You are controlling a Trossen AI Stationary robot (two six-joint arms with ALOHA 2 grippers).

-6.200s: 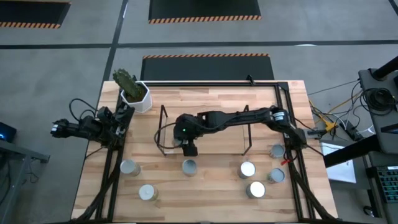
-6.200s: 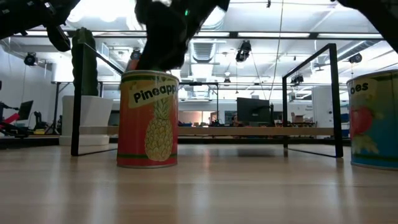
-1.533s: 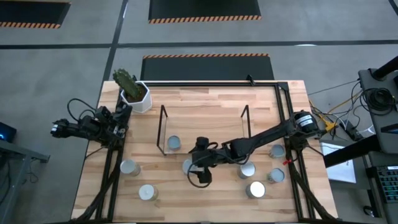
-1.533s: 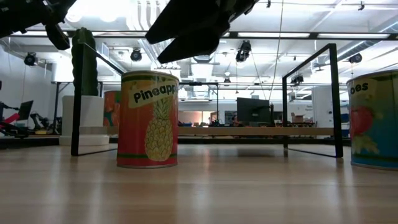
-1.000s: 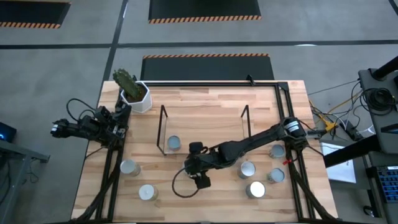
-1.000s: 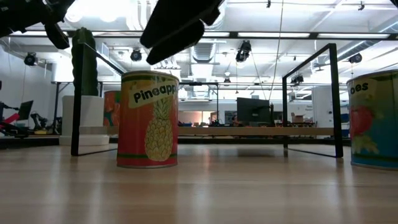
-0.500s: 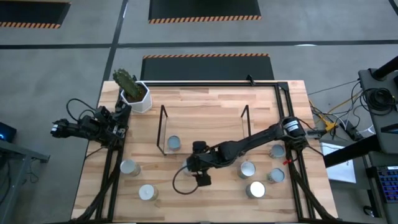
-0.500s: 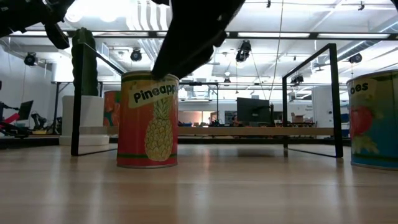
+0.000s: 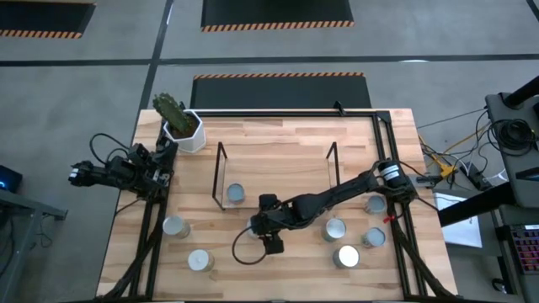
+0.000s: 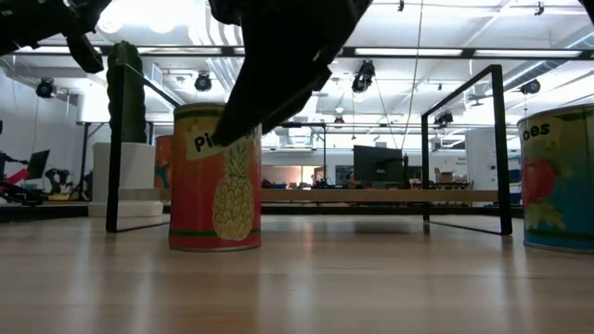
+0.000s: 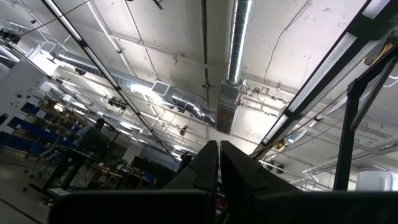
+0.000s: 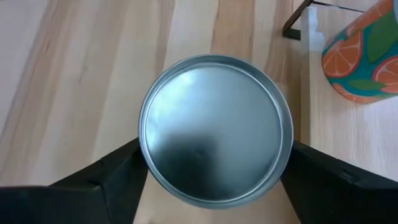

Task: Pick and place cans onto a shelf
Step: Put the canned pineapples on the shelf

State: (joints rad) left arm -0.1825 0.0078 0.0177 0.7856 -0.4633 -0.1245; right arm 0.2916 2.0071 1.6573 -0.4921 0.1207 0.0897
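One silver-topped pineapple-label can (image 12: pixel 216 129), just before light-wood wire-framed shelf (image 9: pixel 278 187); right gripper (image 12: pixel 214 171) fingers straddling it, closing. Centre grip, lift straight. Left gripper (image 11: pixel 217 163) pressed together, waiting far left of shelf.

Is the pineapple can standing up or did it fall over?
Standing up. The pineapple can rests on its flat bottom on the table, with the right gripper around it.

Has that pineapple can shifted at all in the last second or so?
Yes. In the low view the pineapple can has slid slightly left, nearer the shelf's left black upright, with the right gripper straddling it.
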